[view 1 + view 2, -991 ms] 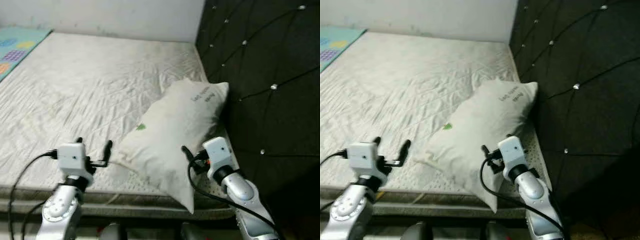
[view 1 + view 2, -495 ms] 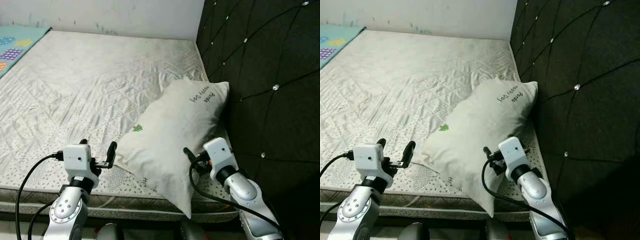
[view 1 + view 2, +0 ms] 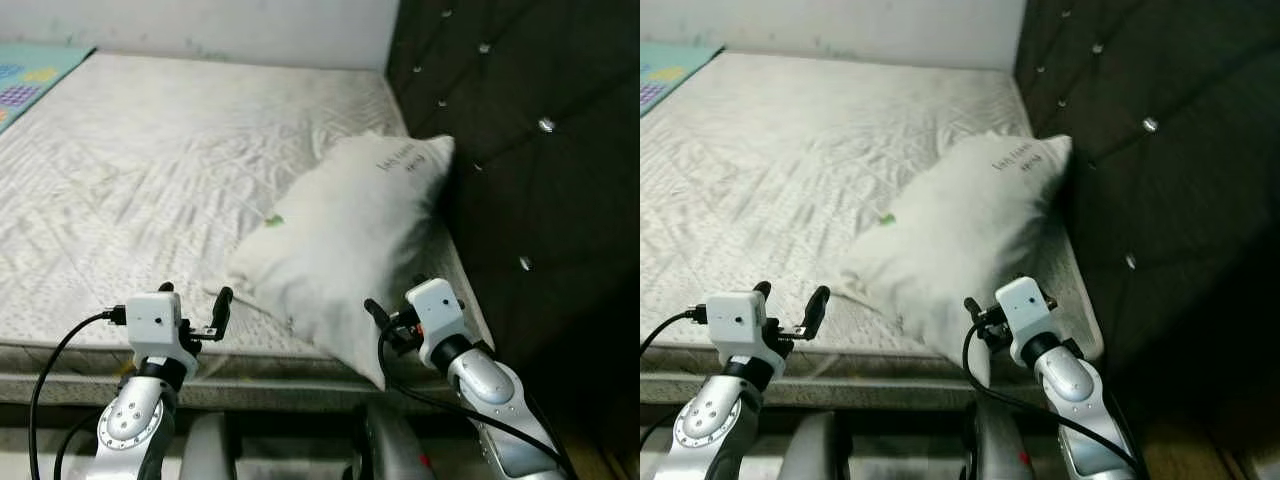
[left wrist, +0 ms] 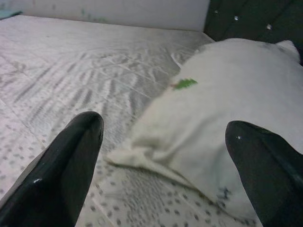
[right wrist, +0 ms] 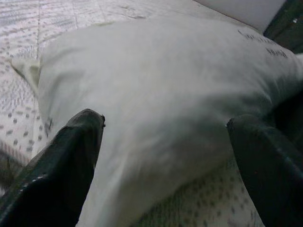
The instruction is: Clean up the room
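Head-camera view, from the robot's left to its right. At far upper left, a corner of a patterned play mat [image 3: 25, 82] lies beside the mattress [image 3: 150, 170], whose quilted white cover is creased. The left arm [image 3: 135, 425] rises from below the near edge of the mattress, elbow low, forearm upright, its white wrist block topped by the left gripper [image 3: 192, 305]. The two black fingers point forward over the bed edge and stand spread apart with nothing between them; in the left wrist view the near corner of the pillow lies ahead in the gap between the fingers [image 4: 61, 175], not touched.

The white pillow [image 3: 345, 235] lies slantwise on the right part of the mattress, far end against the dark tufted headboard [image 3: 520, 150], near corner overhanging the bed edge. It bears a small green mark [image 3: 273, 220] and dark lettering near its far end.

The right arm [image 3: 490, 400] bends up from lower right, forearm angled toward the pillow. The right gripper [image 5: 165, 156] is spread wide, its fingers [image 5: 61, 170] framing the pillow's near end, just beside the fabric; it grips nothing, and contact cannot be told.
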